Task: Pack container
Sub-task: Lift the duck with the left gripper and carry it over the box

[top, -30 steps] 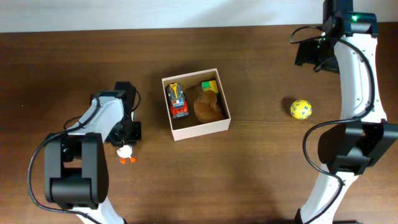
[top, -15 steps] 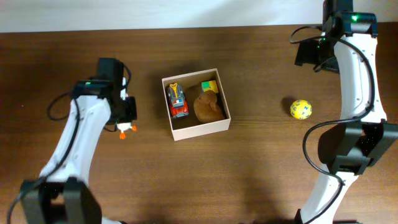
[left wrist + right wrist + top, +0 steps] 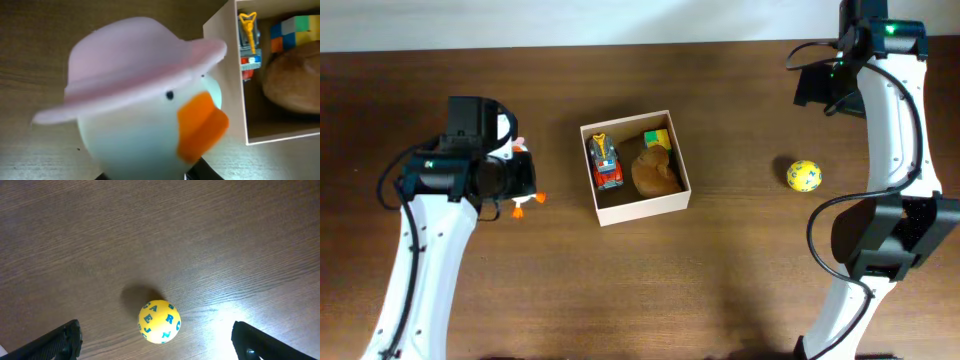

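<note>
The container (image 3: 669,204) is a square cream-walled box at the table's middle. It holds a red toy truck (image 3: 605,163), a coloured cube (image 3: 657,138) and a brown lump (image 3: 654,173). My left gripper (image 3: 517,172) is shut on a white toy duck (image 3: 145,105) with a pink hat and orange beak, held above the table left of the container (image 3: 220,60). My right gripper (image 3: 817,86) is open and empty, high at the back right. Its fingertips frame a yellow ball (image 3: 159,321) with blue letters, which lies on the table below.
The yellow ball (image 3: 803,176) lies on the table to the right of the container. The white back wall runs along the far table edge. Both arm bases stand at the front corners.
My left gripper has lifted the duck off the table and carried it up and toward the container. The right arm has not moved.
</note>
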Robot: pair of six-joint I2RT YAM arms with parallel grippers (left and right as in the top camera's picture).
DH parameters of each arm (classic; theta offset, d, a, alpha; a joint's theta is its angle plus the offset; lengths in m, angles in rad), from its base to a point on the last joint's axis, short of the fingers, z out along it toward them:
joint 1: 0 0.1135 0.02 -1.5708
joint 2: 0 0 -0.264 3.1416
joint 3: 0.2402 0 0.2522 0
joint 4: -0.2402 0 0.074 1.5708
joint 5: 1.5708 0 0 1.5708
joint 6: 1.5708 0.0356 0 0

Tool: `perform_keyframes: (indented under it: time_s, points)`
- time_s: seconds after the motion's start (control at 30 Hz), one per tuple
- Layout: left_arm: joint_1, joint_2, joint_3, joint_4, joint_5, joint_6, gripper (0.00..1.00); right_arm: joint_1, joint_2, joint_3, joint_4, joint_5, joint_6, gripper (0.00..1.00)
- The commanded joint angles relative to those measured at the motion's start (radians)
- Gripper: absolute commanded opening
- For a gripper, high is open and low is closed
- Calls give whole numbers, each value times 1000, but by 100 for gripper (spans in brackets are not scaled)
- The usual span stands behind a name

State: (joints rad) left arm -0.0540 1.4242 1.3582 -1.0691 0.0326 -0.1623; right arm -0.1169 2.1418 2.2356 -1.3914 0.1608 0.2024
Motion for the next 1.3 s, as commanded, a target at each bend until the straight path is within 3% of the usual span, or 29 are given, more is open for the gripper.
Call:
perform_keyframes:
  time_s: [0.0,0.27,0.57,0.93,1.27]
  points:
    - [2,-37,18,-7,36,-8,27,5,-13,13,0,16,-4,99]
    - [-13,-37,18,-23,160,-8,22,5,-13,13,0,16,-4,99]
    - [-123,-69,18,-3,163,9,22,5,-13,13,0,16,-4,99]
    - [-296,-28,18,309,163,356,21,5,-13,13,0,16,-4,99]
    - [-324,114,18,428,163,549,19,5,-13,13,0,16,-4,99]
